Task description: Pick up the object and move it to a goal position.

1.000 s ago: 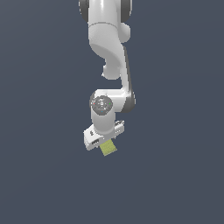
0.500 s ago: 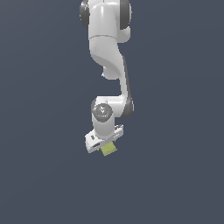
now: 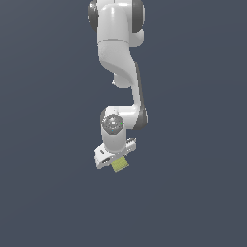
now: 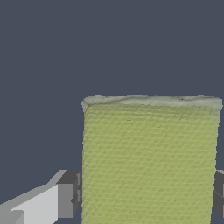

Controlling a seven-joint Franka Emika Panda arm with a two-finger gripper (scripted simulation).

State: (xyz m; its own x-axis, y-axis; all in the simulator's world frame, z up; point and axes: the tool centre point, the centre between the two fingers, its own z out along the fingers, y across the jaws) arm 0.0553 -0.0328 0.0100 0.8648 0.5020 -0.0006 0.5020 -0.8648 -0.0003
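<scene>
The object is a small flat yellow-green block with a faint grid texture, lying on the dark grey floor. My white gripper is lowered right over it, so only part of the block shows beyond the hand in the exterior view. In the wrist view the block fills the space between my two fingers. One grey finger pad lies against one side of it and the other pad against the opposite side. The gripper looks shut on the block. The block rests on the floor.
Plain dark grey floor lies all around. The white arm reaches down from the top of the exterior view. No goal marker shows.
The gripper has come down a little onto the block and has barely moved in the last half second. The block has stayed in place.
</scene>
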